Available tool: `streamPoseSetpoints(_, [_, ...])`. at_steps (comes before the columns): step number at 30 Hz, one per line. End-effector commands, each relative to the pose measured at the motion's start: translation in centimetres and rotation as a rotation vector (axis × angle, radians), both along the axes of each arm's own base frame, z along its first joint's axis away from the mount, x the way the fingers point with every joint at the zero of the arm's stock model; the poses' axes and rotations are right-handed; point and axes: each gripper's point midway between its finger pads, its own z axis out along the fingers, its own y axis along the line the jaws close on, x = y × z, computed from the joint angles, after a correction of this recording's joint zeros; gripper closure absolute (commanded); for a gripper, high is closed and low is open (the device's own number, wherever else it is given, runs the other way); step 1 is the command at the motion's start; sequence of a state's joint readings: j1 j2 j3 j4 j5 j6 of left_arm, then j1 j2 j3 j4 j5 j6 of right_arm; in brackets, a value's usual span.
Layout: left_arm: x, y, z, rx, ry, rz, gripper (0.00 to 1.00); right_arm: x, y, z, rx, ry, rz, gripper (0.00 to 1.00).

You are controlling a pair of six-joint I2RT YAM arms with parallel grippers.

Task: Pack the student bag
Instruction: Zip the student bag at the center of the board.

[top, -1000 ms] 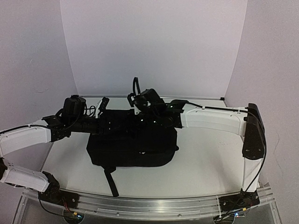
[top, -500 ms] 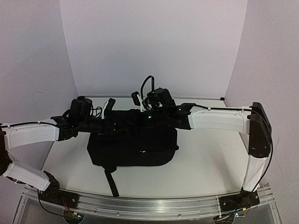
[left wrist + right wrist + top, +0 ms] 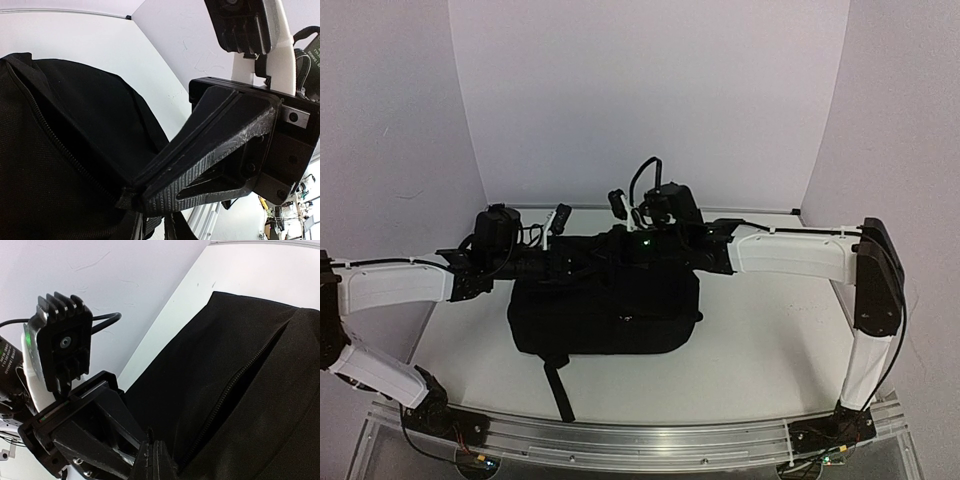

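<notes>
Booth: white walls enclosed a pale table, with the two arms reaching in from its near edge.
Student bag: the student bag lay flat at mid-table, its top edge toward the back wall and one strap trailing toward the arm bases.
Left gripper: the left gripper came in from the left side, its fingers still slightly apart at the tips and closing on a fold of the bag's black cloth just beside the zipper.
Right gripper: the right gripper came in from the right side, its fingers pressed together on the bag's cloth at the edge of the same opening, as far as the wrist view showed.
Key relation: the zipper line ran across the table, left to right, along the bag's far edge, and the two grippers faced each other along it, close together above that edge. The bag's body lay nearer the arm bases than either gripper did.
Nearer arm: neither stood out, as both were already touching the bag.
Judgement: the next move likely called for closing the left pinch, then drawing the two pinches apart across the zipper line to spread the mouth, and no items to pack were in view.
</notes>
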State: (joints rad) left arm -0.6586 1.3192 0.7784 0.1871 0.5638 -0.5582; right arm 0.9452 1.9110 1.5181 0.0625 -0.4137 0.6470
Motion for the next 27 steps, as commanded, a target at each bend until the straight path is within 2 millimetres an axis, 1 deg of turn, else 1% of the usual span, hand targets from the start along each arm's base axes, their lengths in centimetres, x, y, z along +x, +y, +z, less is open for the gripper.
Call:
streamPoseSetpoints(1, [1.4, -0.6, 2.5, -0.074, -0.094, 0.037, 0.87, -0.7, -0.1, 5.1, 0.125, -0.054, 0.016, 0.9])
streamPoseSetpoints(3, [1.6, -0.7, 2.3, -0.066, -0.089, 0.041, 0.87, -0.6, -0.4, 5.2, 0.121, -0.057, -0.001, 0.84])
streamPoseSetpoints(5, [1.7, -0.7, 2.1, -0.062, -0.086, 0.047, 0.87, -0.6, -0.8, 5.3, 0.119, -0.061, -0.016, 0.81])
streamPoseSetpoints(12, [1.9, -0.7, 1.5, -0.035, -0.069, 0.054, 0.88, -0.6, -1.6, 4.8, 0.106, -0.06, -0.043, 0.8])
streamPoseSetpoints(15, [1.7, -0.4, 1.4, -0.03, -0.069, 0.059, 0.97, -0.4, -2.0, 4.9, 0.1, -0.071, -0.064, 0.8])
streamPoseSetpoints(17, [1.6, -0.3, 1.2, -0.024, -0.059, 0.064, 0.98, -0.2, -2.4, 4.8, 0.093, -0.08, -0.08, 0.8])
streamPoseSetpoints(18, [1.6, -0.2, 1.1, -0.019, -0.054, 0.067, 0.99, -0.1, -2.7, 4.8, 0.089, -0.086, -0.092, 0.78])
streamPoseSetpoints(23, [1.5, 0.1, 0.8, -0.011, -0.047, 0.081, 1.0, -0.2, -3.7, 3.9, 0.054, -0.103, -0.125, 0.71])
streamPoseSetpoints(25, [1.6, 0.3, 0.8, -0.005, -0.046, 0.092, 1.0, -0.3, -4.3, 3.2, 0.017, -0.124, -0.15, 0.63])
streamPoseSetpoints(27, [1.9, 0.6, 1.0, 0.002, -0.047, 0.119, 1.0, -0.8, -4.7, 2.1, -0.051, -0.152, -0.18, 0.59])
